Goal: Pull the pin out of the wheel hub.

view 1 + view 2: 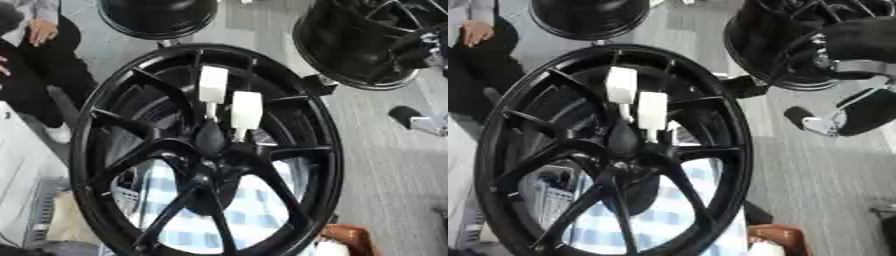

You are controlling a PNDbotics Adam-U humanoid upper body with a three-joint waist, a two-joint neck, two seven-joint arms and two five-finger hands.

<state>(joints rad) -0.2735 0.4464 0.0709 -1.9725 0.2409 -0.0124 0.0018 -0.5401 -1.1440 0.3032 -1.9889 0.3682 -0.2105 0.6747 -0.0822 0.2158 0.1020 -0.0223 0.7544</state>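
Two white-handled pins [246, 111] stand side by side in the hub [213, 159] of the black wheel [325, 150]. My right hand [859, 40] is well off to the right; its fingers are wide open. I should grip one handle and pull straight along its shaft

A workshop floor with car wheels

A large black spoked wheel [206, 150] fills the middle, with two more black wheels [157, 17] [363, 45] lying beyond it on grey plank flooring [394, 165]. White-handled pins [246, 111] stick out of the hub, and blue-checked cloth [254, 210] shows under the spokes.
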